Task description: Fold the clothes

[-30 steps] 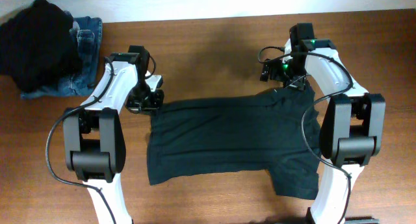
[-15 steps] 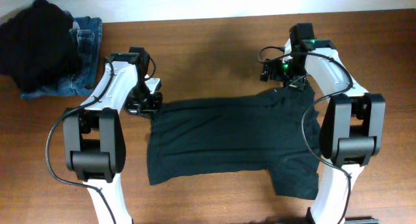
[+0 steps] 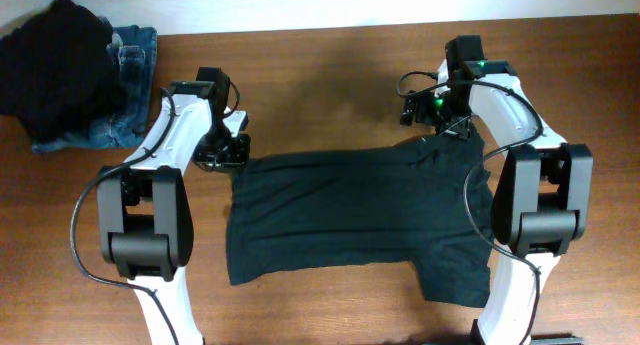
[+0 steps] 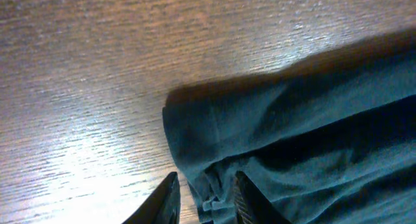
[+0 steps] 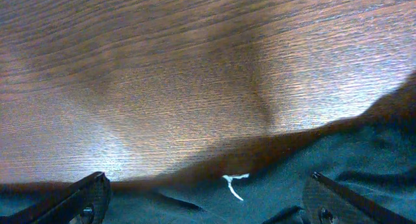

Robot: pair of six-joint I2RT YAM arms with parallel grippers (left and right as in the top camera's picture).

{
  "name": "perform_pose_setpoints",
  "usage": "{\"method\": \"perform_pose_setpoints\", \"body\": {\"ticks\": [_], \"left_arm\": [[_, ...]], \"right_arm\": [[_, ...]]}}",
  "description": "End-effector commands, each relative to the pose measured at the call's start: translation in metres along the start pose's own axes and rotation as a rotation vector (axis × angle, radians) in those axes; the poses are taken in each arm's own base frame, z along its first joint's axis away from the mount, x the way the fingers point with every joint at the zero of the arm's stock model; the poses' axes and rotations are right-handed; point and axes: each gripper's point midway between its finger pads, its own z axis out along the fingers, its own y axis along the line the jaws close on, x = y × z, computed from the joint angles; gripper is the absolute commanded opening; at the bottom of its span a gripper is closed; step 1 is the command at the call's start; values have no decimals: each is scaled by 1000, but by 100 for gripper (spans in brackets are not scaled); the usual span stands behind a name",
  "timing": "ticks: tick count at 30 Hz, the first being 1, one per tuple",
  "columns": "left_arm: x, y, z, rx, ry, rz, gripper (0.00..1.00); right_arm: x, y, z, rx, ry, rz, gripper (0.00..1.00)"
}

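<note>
Set both grips first
Left claw [image 4: 205, 199] narrowly apart around the 10 o'clock corner of the T-shirt [image 3: 350, 210], right claw [image 5: 208, 198] wide apart: pinch both edges squarely.

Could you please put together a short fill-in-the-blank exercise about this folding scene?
1. The dark T-shirt lies spread flat on the wooden ___.
2. The right gripper is at the T-shirt's edge with its jaws wide ___.
3. In the pile at the far corner, a black garment lies on blue ___.
4. The fingers of the left gripper straddle a fold of the ___.

Missing words: table; open; jeans; T-shirt.
</note>
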Motion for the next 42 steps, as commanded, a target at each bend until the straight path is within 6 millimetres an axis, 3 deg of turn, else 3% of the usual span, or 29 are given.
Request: {"method": "perform_pose_setpoints", "body": {"ticks": [1, 10, 15, 25, 42], "left_arm": [[-7, -8, -7, 42, -32, 4, 27], [0, -18, -3, 103, 6, -24, 26], [4, -16, 6, 101, 35, -28, 21], [8, -6, 12, 46, 52, -29, 29], [14, -16, 21, 105, 66, -36, 24]], "right_arm": [[3, -1, 3, 14, 7, 1, 99], [3, -1, 3, 14, 7, 1, 99], [3, -1, 3, 14, 7, 1, 99], [3, -1, 3, 14, 7, 1, 99], [3, -1, 3, 14, 8, 1, 99]]}}
